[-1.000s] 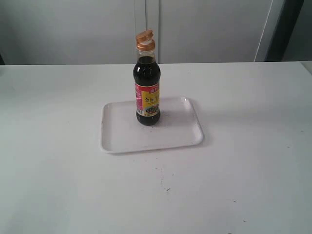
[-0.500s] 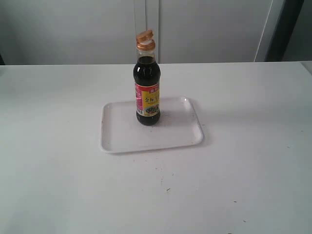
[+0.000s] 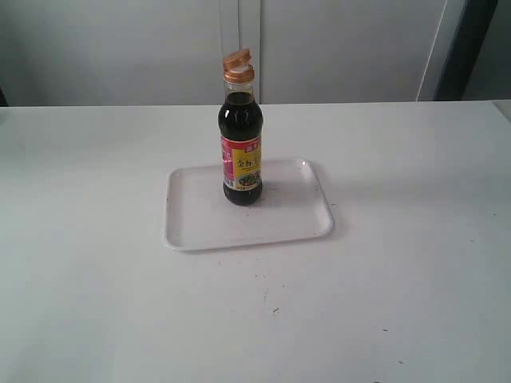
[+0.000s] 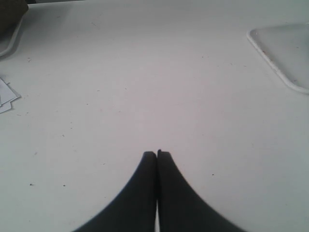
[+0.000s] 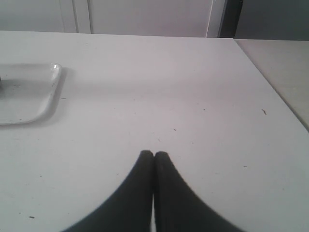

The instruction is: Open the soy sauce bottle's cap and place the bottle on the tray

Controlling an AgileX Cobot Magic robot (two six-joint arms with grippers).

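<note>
Exterior view: we see the soy sauce bottle standing upright on the white tray, toward the tray's far edge and near its middle across the width. The orange-brown cap is flipped up, its lid tilted back on the hinge — so the cap is open. The red-and-yellow label faces the camera. The tray lies flat on the white bench, roughly central. Neither arm shows in this view.

Left wrist view: the left end effector is closed — its two dark fingers meet with no gap and nothing is between them. It sits over bare bench, well apart from the tray, of which we only see one rounded corner at the frame edge. A few white paper scraps lie on the bench at the opposite edge, and a dark object in the corner is too cropped for us to identify.

Right wrist view: the right end effector is also closed and empty, fingertips touching. We see a tray corner well apart from it. The bench's edge runs past on the other side.
</note>
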